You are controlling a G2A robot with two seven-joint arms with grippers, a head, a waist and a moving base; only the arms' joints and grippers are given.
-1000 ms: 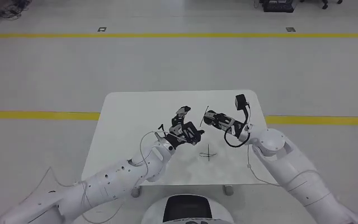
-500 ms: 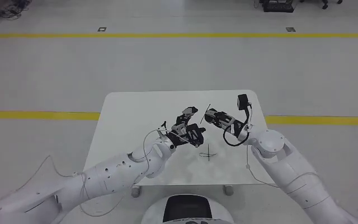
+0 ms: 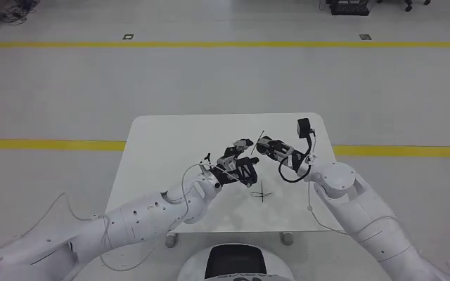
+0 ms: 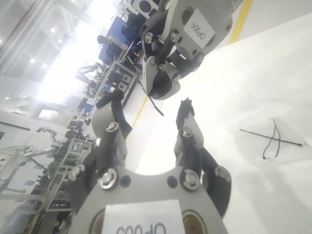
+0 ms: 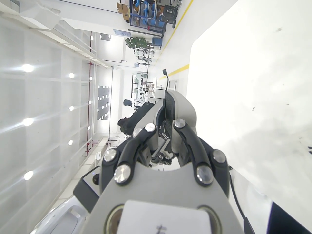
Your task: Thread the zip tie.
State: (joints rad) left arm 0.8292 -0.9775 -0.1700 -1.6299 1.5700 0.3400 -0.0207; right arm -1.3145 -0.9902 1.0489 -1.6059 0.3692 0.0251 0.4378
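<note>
The step in hand seems to be catching the free end of the zip tie [image 4: 156, 106] so that it can be bent round toward its own head.

To do that well, the left gripper [image 4: 148, 103], hanging over the table [image 3: 162, 140] beyond the 2 loose ties [image 3: 261, 192] and slightly to their left, is needing to come onto the strap squarely. Its pads should be closing on the flat faces, not the thin edges. It should be taking the strap near the tip, leaving enough length between the 2 grippers for a loop. The strap is thin and springy, so a slow close looks wise, as a nudge could be flicking the tip out of the gap. The right gripper [image 5: 165, 99], directly beyond the loose ties, is best holding firm and steady, with the head end left clear.

The left gripper is standing wide apart with nothing between its fingers [image 4: 186, 115] and is touching nothing. The strap's tip is pointing toward that gap, though whether it is already inside I cannot tell.

The right gripper is pressing its fingers together on the middle of the zip tie. 1 short length is sticking out toward the left gripper. A longer length is sticking out the other way, away from the loose ties, and ending in a small thickening that looks like the head.
</note>
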